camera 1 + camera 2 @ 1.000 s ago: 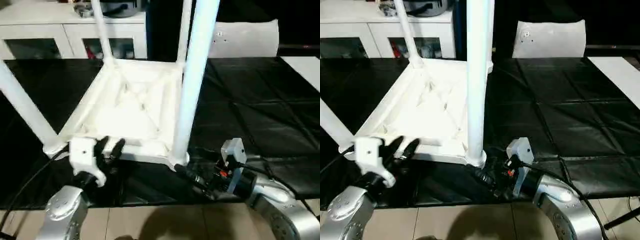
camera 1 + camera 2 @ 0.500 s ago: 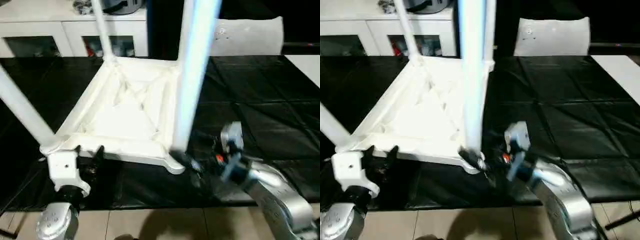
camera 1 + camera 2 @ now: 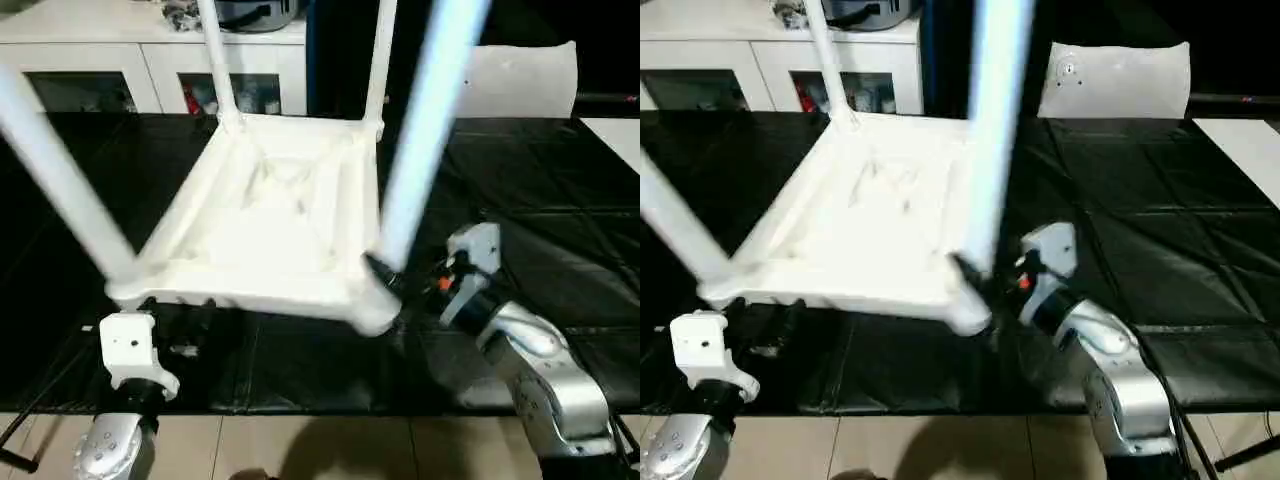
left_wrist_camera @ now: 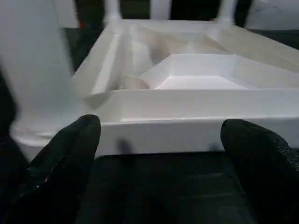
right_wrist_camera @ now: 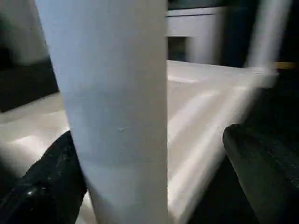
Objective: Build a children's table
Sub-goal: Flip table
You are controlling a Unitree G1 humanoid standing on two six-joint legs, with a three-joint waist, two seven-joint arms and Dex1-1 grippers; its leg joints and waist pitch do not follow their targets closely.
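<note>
Overhead, the head camera looked down on the children's table (image 3: 270, 215), which lay upside down on the black-covered work table (image 3: 520, 190) with its four legs pointing up, its near edge seemingly lifted a little off the cover, though blur made that hard to judge. A white cabinet (image 3: 150, 60) stood behind it. The left gripper (image 3: 180, 325) sat just below the near rim, fingers spread and holding nothing. The right gripper (image 3: 975, 275) reached to the base of the near right leg (image 3: 425, 140).

Next, the left wrist view showed two black fingers (image 4: 70, 144) standing wide apart before the tabletop's rim, off it.

Finally, the right wrist view showed that leg standing between the widely parted fingers (image 5: 51, 182); whether they touched it could not be told.
</note>
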